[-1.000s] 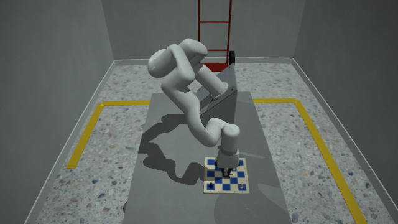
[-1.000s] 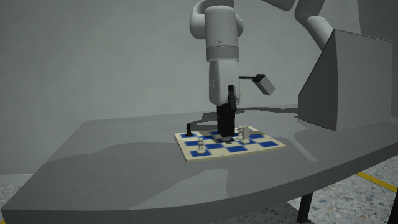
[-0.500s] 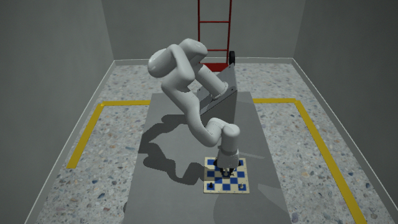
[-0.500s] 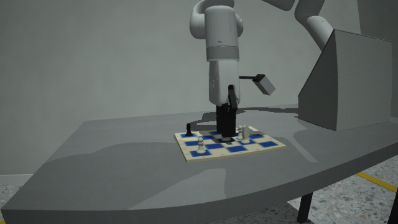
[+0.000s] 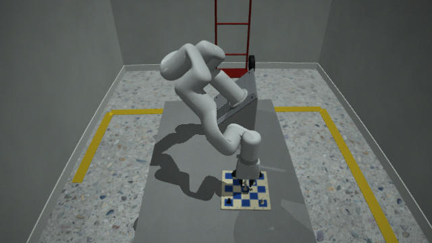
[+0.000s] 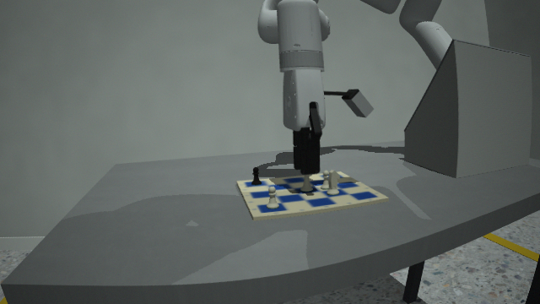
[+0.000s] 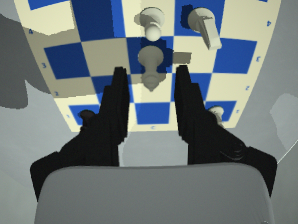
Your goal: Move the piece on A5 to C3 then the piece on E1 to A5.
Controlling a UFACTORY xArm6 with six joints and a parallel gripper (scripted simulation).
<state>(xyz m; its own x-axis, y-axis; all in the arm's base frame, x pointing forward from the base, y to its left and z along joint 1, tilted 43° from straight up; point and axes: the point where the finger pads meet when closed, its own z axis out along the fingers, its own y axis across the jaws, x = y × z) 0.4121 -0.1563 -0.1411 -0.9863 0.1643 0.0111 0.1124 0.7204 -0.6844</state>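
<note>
The black two-fingered gripper (image 5: 247,183) (image 6: 307,172) (image 7: 151,81) stands released above a pale, round-based chess piece (image 5: 245,187) (image 6: 306,184) (image 7: 150,57) upright on C3; in the wrist view, a white, round-headed pawn (image 6: 326,181) (image 7: 152,31) stands at its twelve o'clock

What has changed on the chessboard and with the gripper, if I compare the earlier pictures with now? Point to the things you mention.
The gripper (image 5: 246,183) (image 6: 307,172) (image 7: 151,81) has moved up from the tall pale piece (image 5: 245,187) (image 6: 306,185) (image 7: 151,56) on C3. Its fingers now stand apart, so the piece seems let go, upright. The black pawn (image 5: 229,201) (image 6: 256,177) (image 7: 86,118) and the board (image 5: 236,208) (image 6: 321,212) (image 7: 142,127) stayed put.
</note>
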